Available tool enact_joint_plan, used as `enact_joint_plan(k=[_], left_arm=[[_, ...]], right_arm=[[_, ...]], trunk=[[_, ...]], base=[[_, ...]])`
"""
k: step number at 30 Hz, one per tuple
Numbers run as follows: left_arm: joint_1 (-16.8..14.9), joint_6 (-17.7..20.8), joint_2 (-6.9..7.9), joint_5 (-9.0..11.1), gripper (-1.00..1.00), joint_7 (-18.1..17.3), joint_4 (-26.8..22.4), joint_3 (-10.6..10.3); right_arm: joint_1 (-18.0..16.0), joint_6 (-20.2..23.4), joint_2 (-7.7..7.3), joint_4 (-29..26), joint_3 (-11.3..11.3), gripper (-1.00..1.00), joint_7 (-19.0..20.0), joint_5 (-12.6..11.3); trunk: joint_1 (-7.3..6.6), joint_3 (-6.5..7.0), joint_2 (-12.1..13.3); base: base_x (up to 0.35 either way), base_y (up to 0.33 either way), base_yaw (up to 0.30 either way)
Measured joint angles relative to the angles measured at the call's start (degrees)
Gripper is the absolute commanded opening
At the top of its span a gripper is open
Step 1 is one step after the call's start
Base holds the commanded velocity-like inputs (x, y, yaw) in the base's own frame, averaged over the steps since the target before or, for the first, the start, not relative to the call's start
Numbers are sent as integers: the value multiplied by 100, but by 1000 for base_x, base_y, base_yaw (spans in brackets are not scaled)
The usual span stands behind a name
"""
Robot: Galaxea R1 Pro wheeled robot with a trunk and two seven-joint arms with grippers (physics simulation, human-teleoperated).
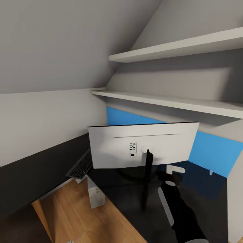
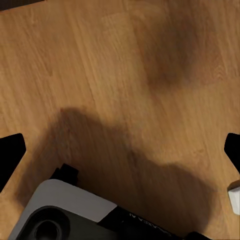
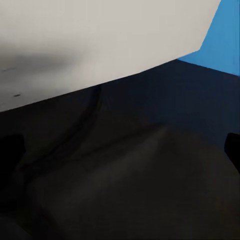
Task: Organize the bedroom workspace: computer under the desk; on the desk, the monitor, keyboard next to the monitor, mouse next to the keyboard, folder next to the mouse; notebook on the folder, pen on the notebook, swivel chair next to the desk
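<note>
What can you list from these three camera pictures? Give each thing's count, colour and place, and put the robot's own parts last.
flat white monitor: one, white back with a port panel, on a black stand, standing on the desk, back toward the camera
black desk top: one, black, under the monitor
black keyboard: one, black, behind the monitor's left edge, tilted, partly hidden
wall shelves: two, off-white, on the wall above the monitor
blue wall panel: one, blue, behind the monitor
wooden floor: light brown planks, below the desk
right arm: one, black with grey, reaching over the desk toward the monitor
right gripper: one, white, near the monitor's lower right
</note>
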Motion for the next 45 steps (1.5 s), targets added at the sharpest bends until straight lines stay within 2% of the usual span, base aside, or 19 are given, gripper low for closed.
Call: enact_joint_plan(k=[3,8,14,37,45], left_arm=[[0,-4,1,0,100,-3,2,0],[-2,-2,1,0,100,-14,6,-2],[-2,-6,-8,-20,100,-14,6,-8],[-2,-8,-25,-44,100,-23,8,-19],[-1,6,-47,2,100,-31,7,-10]], right_arm=[[13,1,22,-1,4,100,-56,-12],[31,11,169,-5,-2,100,-320,-39],[46,11,212,-5,-2,100,-405,-36],[143,13,236,-60,6,100,-427,-41],[161,12,237,-94,7,100,-430,-41]], trunk=[[0,0,0],[0,0,0],[0,0,0],[-2,0,0],[0,0,0]], base=[[0,279,-84],[0,282,-273],[21,282,-297],[116,279,-299],[100,130,-247]])
